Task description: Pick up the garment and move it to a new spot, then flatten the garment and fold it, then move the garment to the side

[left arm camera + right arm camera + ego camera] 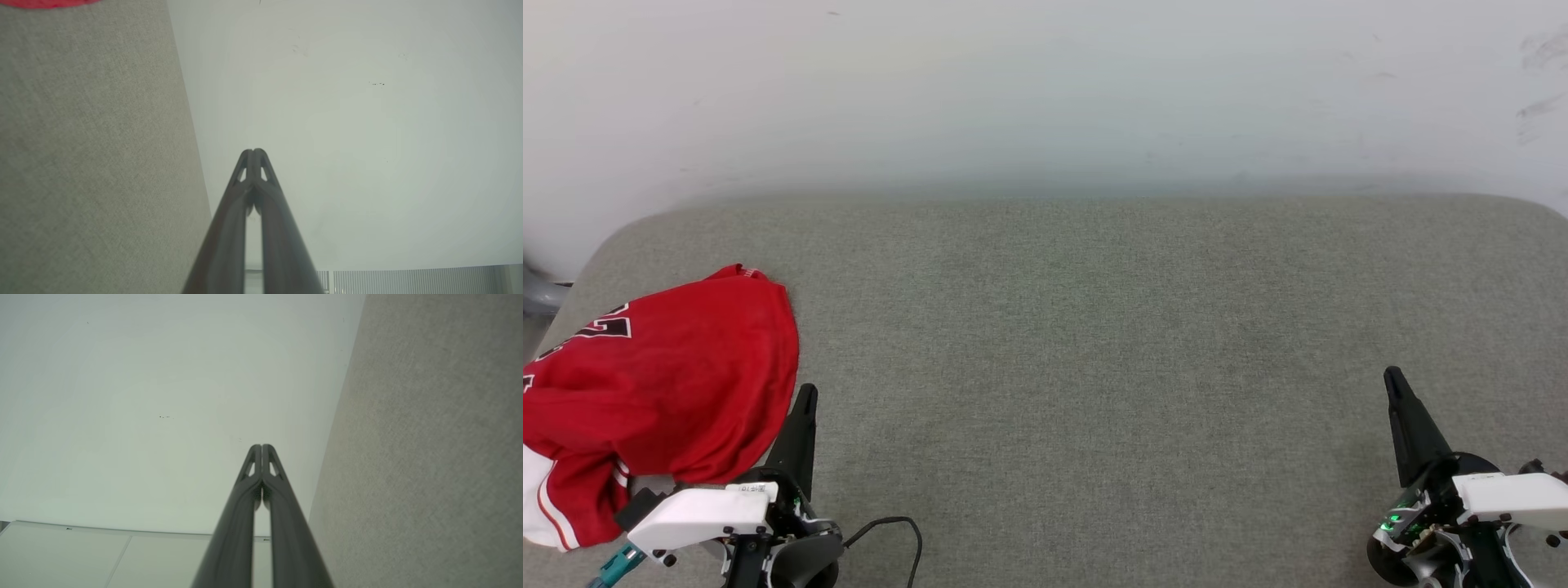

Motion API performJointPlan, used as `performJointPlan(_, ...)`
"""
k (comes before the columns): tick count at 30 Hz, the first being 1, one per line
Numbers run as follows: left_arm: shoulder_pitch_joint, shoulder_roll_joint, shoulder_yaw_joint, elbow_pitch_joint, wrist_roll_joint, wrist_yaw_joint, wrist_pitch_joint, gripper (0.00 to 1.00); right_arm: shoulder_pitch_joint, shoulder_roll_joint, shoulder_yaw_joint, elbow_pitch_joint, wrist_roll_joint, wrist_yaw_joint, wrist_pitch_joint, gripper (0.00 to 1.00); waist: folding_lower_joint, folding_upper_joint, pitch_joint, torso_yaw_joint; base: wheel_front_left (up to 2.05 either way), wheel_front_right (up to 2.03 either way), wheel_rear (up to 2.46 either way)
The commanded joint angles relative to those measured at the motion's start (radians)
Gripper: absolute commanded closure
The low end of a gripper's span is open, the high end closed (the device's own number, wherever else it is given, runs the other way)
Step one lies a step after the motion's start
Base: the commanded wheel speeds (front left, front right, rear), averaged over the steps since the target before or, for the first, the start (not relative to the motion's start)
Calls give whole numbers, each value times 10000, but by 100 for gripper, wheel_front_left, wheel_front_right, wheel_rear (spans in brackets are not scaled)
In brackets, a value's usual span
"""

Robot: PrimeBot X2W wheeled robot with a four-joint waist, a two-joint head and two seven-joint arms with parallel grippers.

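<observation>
Left gripper (254, 152): fingers pressed together along their length, nothing between them. It sits at the near left of the padded grey surface (1094, 367), tips pointing toward the far wall (1045, 82). A black cable (898, 527) loops beside its wrist.

Right gripper (261, 447): fingers likewise pressed together and holding nothing, at the near right, well apart from the cloth.

The garment (670, 384) lies bunched at the surface's left edge, just beside the left gripper; contact cannot be confirmed. The frame edge cuts it off. A white striped sleeve lies nearest and partial black numerals farther back. Its long axis runs near-left to far-right; collar and hem cannot be made out.
</observation>
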Motion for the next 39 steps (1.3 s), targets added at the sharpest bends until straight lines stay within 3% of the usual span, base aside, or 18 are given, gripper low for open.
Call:
performJointPlan(1,-56,-27,25,-11,-18,-45,19,100,-135,37,-9,14,-60,-3,12,100,0,0,0,0,0,0,0)
performJointPlan(26,-56,-26,25,-12,-18,-45,19,100,-135,37,-4,14,-55,-3,9,100,0,0,0,0,0,0,0)
performJointPlan(27,0,-2,-4,0,0,0,0,0,0,0,0,0,0,0,-2,0,0,0,0,0,0,0,0)
performJointPlan(39,128,-10,-514,-105,86,3,-419,0,315,-3,249,-216,-156,-2,-350,0,0,0,2,4,0,0,0)
